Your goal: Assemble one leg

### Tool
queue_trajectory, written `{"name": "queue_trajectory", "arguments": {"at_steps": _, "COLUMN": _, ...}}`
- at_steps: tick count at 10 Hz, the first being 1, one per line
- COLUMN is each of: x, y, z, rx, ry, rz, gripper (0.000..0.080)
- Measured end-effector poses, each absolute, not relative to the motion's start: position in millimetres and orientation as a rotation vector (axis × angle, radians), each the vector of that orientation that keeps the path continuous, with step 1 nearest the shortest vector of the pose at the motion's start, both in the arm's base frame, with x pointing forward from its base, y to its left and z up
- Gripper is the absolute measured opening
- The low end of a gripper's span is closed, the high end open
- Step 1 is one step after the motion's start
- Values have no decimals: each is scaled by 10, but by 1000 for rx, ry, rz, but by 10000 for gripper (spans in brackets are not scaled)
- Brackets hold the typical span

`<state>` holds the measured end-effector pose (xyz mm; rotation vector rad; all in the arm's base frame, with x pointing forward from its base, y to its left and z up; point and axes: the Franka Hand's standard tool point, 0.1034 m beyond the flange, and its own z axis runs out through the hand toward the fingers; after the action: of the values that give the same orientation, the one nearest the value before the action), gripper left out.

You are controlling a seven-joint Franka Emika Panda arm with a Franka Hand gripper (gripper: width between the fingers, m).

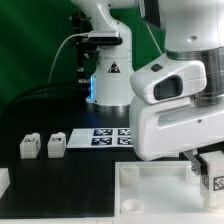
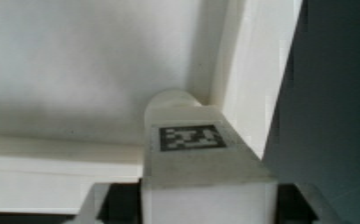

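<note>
The arm's bulky white casing (image 1: 175, 120) hides most of the tool (image 1: 208, 172), clamped on the small white tagged plastic leg (image 1: 214, 185) at the lower right of the exterior view, over the large white square panel (image 1: 150, 185) on the black table (image 1: 70, 182), touching or not I cannot tell.

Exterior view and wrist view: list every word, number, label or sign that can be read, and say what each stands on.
No words or numbers can be read.
Triangular sign on the robot arm's base: too small to read.
Black-and-white square tags, patterns not text: on the marker board, the two loose legs, and the leg held by the gripper.
</note>
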<state>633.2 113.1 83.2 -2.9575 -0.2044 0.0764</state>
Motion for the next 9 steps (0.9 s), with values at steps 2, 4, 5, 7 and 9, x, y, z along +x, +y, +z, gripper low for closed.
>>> {"name": "queue_trajectory", "arguments": {"at_steps": 2, "x": 6359, "y": 1091, "z": 827, "rx": -2944, "ry": 190, "rz": 91, "gripper": 301}}
{"name": "queue_trajectory", "arguments": {"at_steps": 4, "x": 6358, "y": 1097, "z": 822, "rx": -2872, "ry": 725, "rz": 138, "gripper": 297}}
{"name": "queue_trajectory", "arguments": {"at_steps": 5, "x": 6348, "y": 1098, "z": 819, "rx": -2785, "ry": 997, "rz": 179, "gripper": 297}}
{"name": "queue_trajectory", "arguments": {"at_steps": 7, "x": 6341, "y": 1114, "z": 815, "rx": -2638, "ry": 1335, "rz": 223, "gripper": 297}}
{"name": "queue_trajectory", "arguments": {"at_steps": 9, "x": 6324, "y": 1158, "z": 804, "rx": -2437, "ry": 1667, "rz": 274, "gripper": 297}}
